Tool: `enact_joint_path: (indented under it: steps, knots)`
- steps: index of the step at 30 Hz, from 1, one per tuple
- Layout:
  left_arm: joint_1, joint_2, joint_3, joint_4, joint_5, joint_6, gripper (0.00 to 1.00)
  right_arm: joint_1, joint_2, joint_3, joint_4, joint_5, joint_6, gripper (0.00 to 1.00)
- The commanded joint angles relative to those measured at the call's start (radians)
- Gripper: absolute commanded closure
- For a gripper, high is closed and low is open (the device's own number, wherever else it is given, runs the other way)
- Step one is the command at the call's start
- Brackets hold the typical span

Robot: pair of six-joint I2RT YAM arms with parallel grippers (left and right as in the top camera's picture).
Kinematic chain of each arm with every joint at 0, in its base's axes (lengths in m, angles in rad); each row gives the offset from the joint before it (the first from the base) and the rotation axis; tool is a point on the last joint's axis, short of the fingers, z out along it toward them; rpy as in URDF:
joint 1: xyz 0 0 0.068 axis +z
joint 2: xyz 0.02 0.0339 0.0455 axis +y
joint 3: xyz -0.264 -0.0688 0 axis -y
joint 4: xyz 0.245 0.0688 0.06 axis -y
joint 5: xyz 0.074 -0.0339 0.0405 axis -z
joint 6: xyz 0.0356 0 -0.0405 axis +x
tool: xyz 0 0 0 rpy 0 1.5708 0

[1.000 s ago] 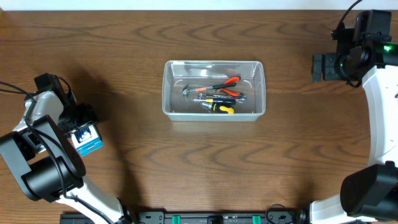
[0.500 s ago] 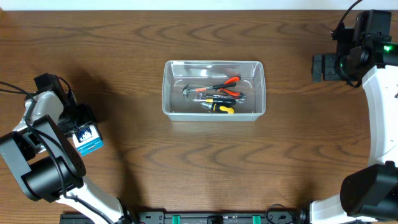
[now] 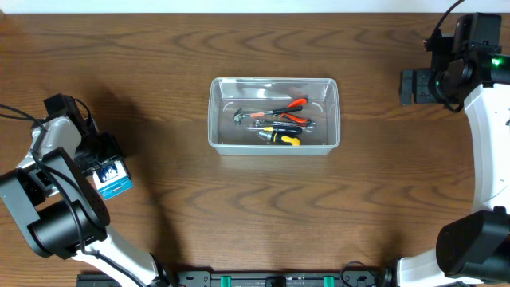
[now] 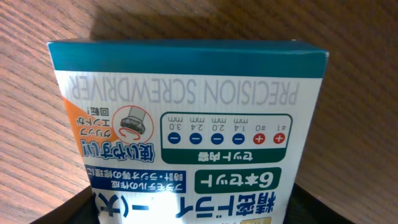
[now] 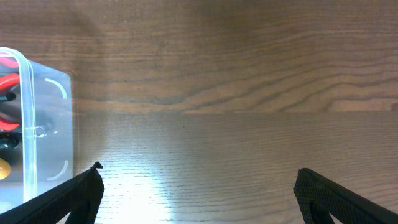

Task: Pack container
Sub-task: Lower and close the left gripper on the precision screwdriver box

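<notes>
We see the clear container [image 3: 274, 79] at the centre of the overhead frame, holding red-handled pliers [image 3: 292, 106] and a yellow-and-black screwdriver [image 3: 279, 137]. Our right gripper [image 5: 198, 183], at upper right, gapes with nothing in it. Our left gripper [image 3: 102, 153] straddles the precision screwdriver packet [image 4: 186, 124] at left; whether it grasps it we cannot tell.

Overhead: looking straight down on my whole table [image 3: 159, 48].
Left wrist: I am looking close onto the packet [image 4: 186, 124].
Right wrist: I am skimming the table, sharing the container [image 5: 46, 124] with overhead.
</notes>
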Motion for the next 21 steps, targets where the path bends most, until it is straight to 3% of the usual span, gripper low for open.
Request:
enact_joint_path:
  steps: [1,21]
  knots:
    - [0.004,0.046,-0.005,-0.008,0.026,0.006,0.37,-0.009,0.002,0.002,0.000,0.008,-0.015,0.01]
    - [0.004,0.040,-0.005,-0.013,0.026,0.006,0.50,-0.009,0.002,0.002,-0.001,0.007,-0.034,0.01]
